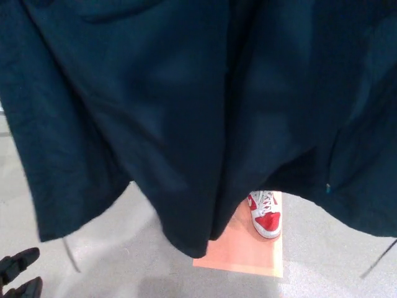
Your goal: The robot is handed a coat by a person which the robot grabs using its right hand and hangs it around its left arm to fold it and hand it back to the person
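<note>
The dark navy coat [186, 112] hung across nearly the whole view, the right hand out of sight, above grey floor [124, 261], an orange floor patch [239, 248], one red-and-white shoe [267, 217], the left hand [18, 276], grip indeterminable, and a teal mark [327, 186], illegible.

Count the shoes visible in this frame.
1. One red and white shoe stands on the orange mat, just below the coat's hem, right of centre. Another may be hidden behind the coat.
</note>
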### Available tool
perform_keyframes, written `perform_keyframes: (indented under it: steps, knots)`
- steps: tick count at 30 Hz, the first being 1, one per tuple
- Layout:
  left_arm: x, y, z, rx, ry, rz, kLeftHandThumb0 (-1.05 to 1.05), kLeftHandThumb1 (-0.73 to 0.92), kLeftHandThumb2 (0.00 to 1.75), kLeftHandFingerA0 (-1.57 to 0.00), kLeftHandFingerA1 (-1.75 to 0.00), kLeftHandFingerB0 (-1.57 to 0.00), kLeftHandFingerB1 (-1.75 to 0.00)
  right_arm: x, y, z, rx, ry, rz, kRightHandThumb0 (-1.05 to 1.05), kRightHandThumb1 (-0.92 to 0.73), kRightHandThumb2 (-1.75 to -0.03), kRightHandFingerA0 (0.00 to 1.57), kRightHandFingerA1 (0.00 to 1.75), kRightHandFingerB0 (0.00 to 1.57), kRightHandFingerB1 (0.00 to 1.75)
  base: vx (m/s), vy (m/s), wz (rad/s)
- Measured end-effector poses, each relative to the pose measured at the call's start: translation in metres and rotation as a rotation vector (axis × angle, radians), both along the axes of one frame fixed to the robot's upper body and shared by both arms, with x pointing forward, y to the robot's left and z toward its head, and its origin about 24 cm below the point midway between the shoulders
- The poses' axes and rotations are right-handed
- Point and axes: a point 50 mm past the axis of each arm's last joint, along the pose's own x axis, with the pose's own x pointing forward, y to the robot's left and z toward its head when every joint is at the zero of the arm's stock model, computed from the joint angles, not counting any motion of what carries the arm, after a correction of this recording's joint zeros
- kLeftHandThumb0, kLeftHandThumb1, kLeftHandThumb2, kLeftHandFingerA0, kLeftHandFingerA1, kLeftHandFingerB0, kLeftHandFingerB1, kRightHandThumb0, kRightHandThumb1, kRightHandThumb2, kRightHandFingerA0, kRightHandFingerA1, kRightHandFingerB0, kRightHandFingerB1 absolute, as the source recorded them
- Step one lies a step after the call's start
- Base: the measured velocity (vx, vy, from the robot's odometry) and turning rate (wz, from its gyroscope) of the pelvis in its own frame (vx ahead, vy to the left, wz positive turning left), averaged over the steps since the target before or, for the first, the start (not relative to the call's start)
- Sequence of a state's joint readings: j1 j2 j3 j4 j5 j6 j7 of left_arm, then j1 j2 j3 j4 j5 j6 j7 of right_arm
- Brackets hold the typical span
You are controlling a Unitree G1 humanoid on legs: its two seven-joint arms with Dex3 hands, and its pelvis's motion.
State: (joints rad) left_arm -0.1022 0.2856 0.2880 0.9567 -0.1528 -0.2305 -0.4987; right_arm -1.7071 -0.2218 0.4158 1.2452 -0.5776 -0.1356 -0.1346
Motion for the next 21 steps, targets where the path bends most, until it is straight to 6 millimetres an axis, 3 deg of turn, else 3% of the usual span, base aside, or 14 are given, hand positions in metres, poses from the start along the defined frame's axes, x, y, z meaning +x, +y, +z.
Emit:
perform_keyframes:
  steps: [2,7,8,9,10,14,15,16,18,20,21]
  knots:
    - [0.001,-0.001,0.002,-0.004,-0.009,-0.011,-0.35,0.56,1.12,0.0,-0.47,0.0,-0.47,-0.001,0.002,0.003,0.003,-0.025,-0.004,-0.36,-0.84,-0.71,0.86,1.64,0.74,1.18,0.0,0.0,0.0]
    - [0.009,-0.003,0.01,-0.015,-0.055,-0.045,-0.35,0.57,1.13,0.0,-0.47,0.0,-0.48,-0.008,0.01,0.02,0.015,-0.1,-0.006,-0.38,-0.84,-0.69,0.88,1.48,0.76,0.94,0.0,0.0,0.0]
    - [0.01,-0.003,0.012,-0.019,-0.066,-0.053,-0.35,0.57,1.13,0.0,-0.47,0.0,-0.47,-0.011,0.012,0.026,0.018,-0.125,-0.005,-0.4,-0.7,-1.05,0.97,1.19,0.77,0.9,0.0,0.0,0.0]
    - [0.011,-0.004,0.014,-0.024,-0.074,-0.06,-0.35,0.55,1.12,0.0,-0.47,0.0,-0.47,-0.014,0.014,0.032,0.019,-0.147,-0.004,-0.37,-0.83,-0.69,0.89,1.49,0.76,1.01,0.0,0.0,0.0]
    - [0.012,-0.004,0.015,-0.028,-0.08,-0.069,-0.36,0.54,1.11,0.0,-0.47,0.0,-0.47,-0.016,0.016,0.036,0.02,-0.164,-0.004,-0.33,-0.83,-0.7,0.87,1.56,0.74,1.12,0.0,0.0,0.0]
    - [0.013,-0.005,0.019,-0.045,-0.097,-0.101,-0.36,0.54,1.11,0.0,-0.48,0.0,-0.48,-0.02,0.02,0.043,0.011,-0.197,-0.007,-0.31,-0.82,-0.7,0.86,1.6,0.75,1.18,0.0,0.0,0.0]
    - [0.013,-0.005,0.021,-0.049,-0.1,-0.114,-0.36,0.54,1.12,0.0,-0.48,0.0,-0.48,-0.02,0.021,0.044,0.009,-0.2,-0.007,-0.33,-0.83,-0.7,0.86,1.59,0.76,1.15,0.0,0.0,0.0]
    - [0.013,-0.005,0.022,-0.054,-0.106,-0.132,-0.36,0.54,1.12,0.0,-0.48,0.0,-0.47,-0.02,0.021,0.044,0.01,-0.201,-0.007,-0.37,-0.83,-0.68,0.89,1.47,0.77,1.06,0.0,0.0,0.0]
    - [0.013,-0.006,0.026,-0.061,-0.118,-0.161,-0.36,0.54,1.12,0.0,-0.48,0.0,-0.47,-0.02,0.022,0.043,0.011,-0.197,-0.006,-0.4,-0.84,-0.69,0.91,1.4,0.77,1.04,0.0,0.0,0.0]
    - [0.014,-0.008,0.032,-0.07,-0.144,-0.209,-0.36,0.54,1.12,0.0,-0.48,0.0,-0.48,-0.019,0.024,0.042,0.009,-0.192,-0.004,-0.37,-0.84,-0.71,0.86,1.61,0.76,1.2,0.0,0.0,0.0]
    - [0.014,-0.01,0.035,-0.078,-0.157,-0.231,-0.36,0.54,1.12,0.0,-0.48,0.0,-0.48,-0.019,0.025,0.041,0.008,-0.19,-0.002,-0.37,-0.84,-0.71,0.86,1.61,0.76,1.2,0.0,0.0,0.0]
